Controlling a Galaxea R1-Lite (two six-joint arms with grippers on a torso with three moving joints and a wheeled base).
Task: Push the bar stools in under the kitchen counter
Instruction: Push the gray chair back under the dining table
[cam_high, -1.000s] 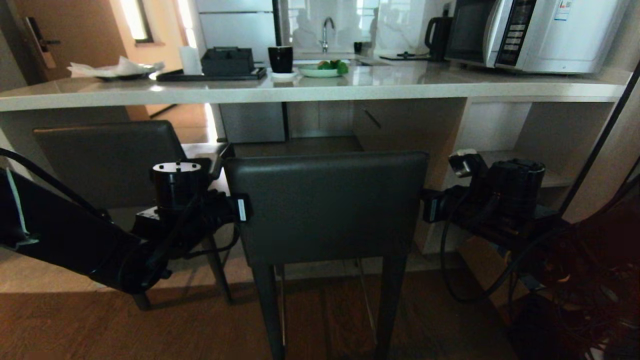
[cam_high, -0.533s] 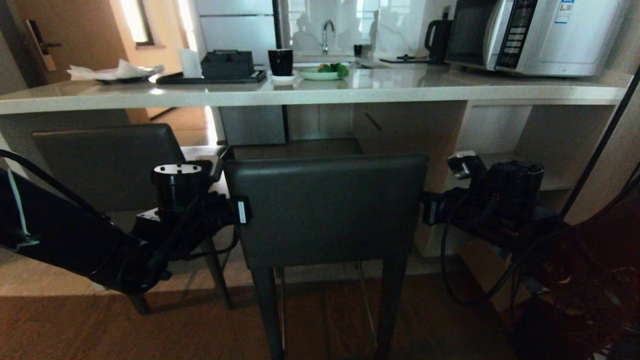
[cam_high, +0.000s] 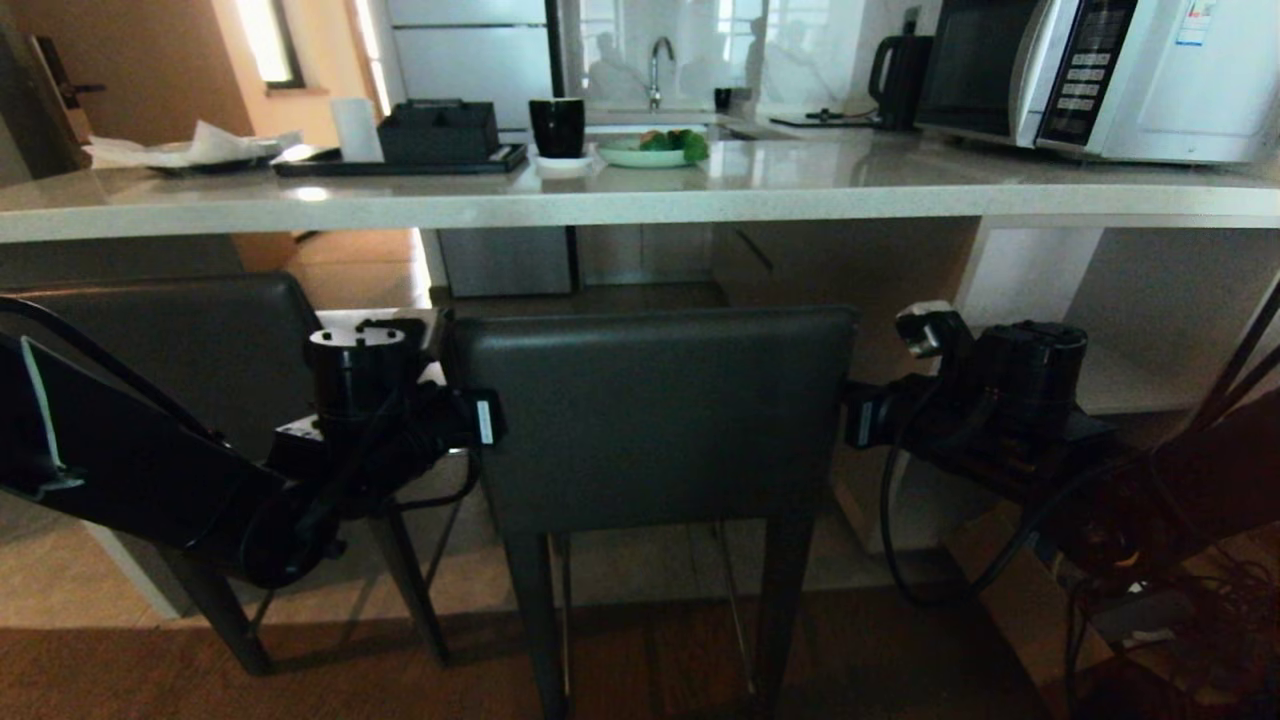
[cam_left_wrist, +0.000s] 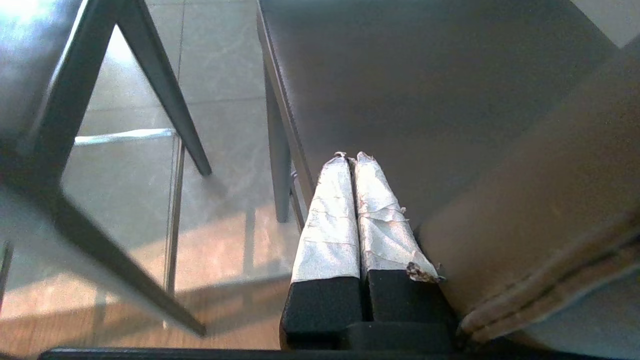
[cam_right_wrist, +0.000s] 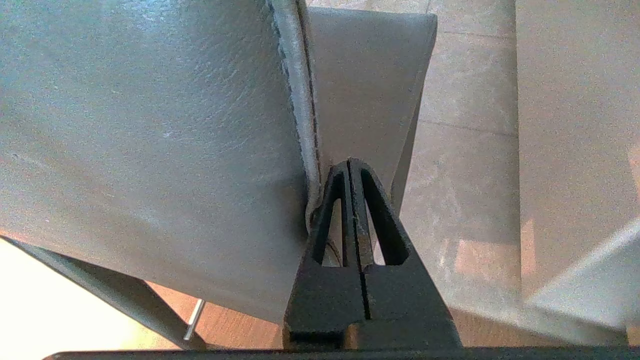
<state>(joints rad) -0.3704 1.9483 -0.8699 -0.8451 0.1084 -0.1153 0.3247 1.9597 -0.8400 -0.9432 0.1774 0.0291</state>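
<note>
One bar stool stands right in front of me, its dark padded backrest (cam_high: 650, 420) between my two arms. My left gripper (cam_high: 472, 420) is shut and lies along the backrest's left side. In the left wrist view its taped fingertips (cam_left_wrist: 351, 157) reach beside the seat (cam_left_wrist: 425, 75). My right gripper (cam_high: 858, 415) is shut too, on the right side. Its tips (cam_right_wrist: 350, 162) rest against the backrest's edge seam (cam_right_wrist: 295, 100). The second stool (cam_high: 180, 340) stands to the left, partly behind my left arm. The kitchen counter (cam_high: 640, 195) runs across just beyond both stools.
On the counter are a microwave (cam_high: 1100, 70), a kettle (cam_high: 900, 65), a black cup (cam_high: 558, 125), a plate of green fruit (cam_high: 650, 150) and a tray with a black box (cam_high: 400, 155). Open shelves (cam_high: 1130, 330) lie under its right part. Cables (cam_high: 1150, 560) hang at lower right.
The whole view has advanced toward the counter. The near stool keeps its place between my grippers, so it has moved in with me. The left stool has slid left in the picture.
</note>
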